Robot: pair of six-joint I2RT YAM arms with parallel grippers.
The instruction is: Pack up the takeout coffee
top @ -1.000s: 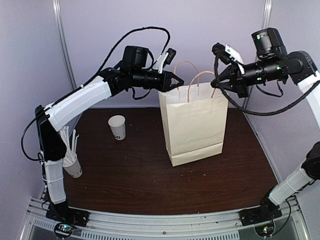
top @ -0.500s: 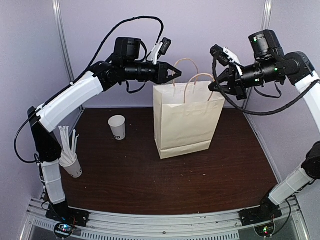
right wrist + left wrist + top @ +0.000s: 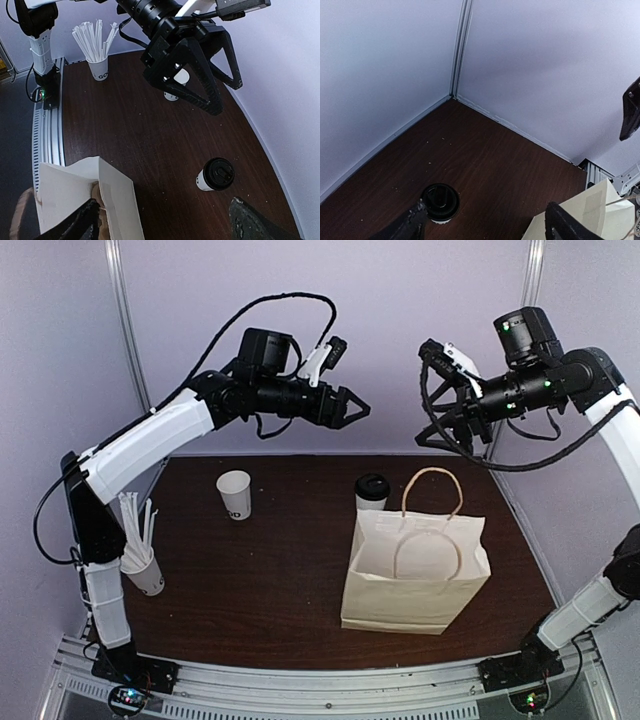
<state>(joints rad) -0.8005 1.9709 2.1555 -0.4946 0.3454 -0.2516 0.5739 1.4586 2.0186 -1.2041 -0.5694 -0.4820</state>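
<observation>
The takeout coffee, a small white cup with a black lid, stands upright on the dark table behind the paper bag. It also shows in the left wrist view and the right wrist view. The cream bag stands open-topped on the table, handles up, and nothing grips it. My left gripper hangs open high above the table, left of the coffee. My right gripper is open too, above the bag. Neither holds anything.
A lidless white cup stands at the back left. A white cup full of wrapped straws sits at the left edge by the left arm. Something brown shows inside the bag. Walls close the back and sides.
Both grippers have opened and let go of the bag, which they held up by its top. The bag now stands lower and nearer the front right, uncovering the coffee.
</observation>
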